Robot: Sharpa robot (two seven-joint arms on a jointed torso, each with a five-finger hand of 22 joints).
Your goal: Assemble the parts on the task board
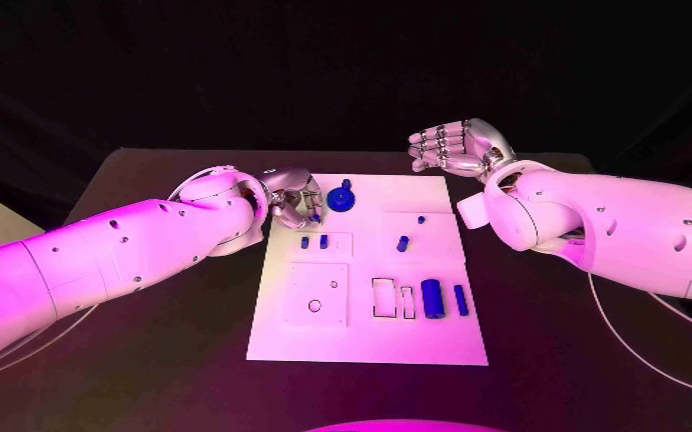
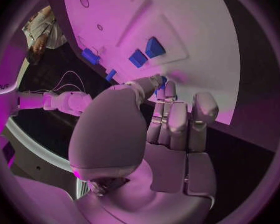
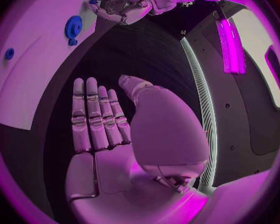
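1. Left hand (image 1: 296,199) sits at the task board (image 1: 368,337)'s upper-left edge, fingers curled in, a small blue part held.
2. Right hand (image 1: 459,148), upper right, off the board, fingers straight and together, empty.
3. Blue parts (image 1: 431,298) lie mid-board.

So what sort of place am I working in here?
Likely a robot lab test bench: a black table holds only a white task board with small blue parts, and dark curtain-like backing surrounds it.
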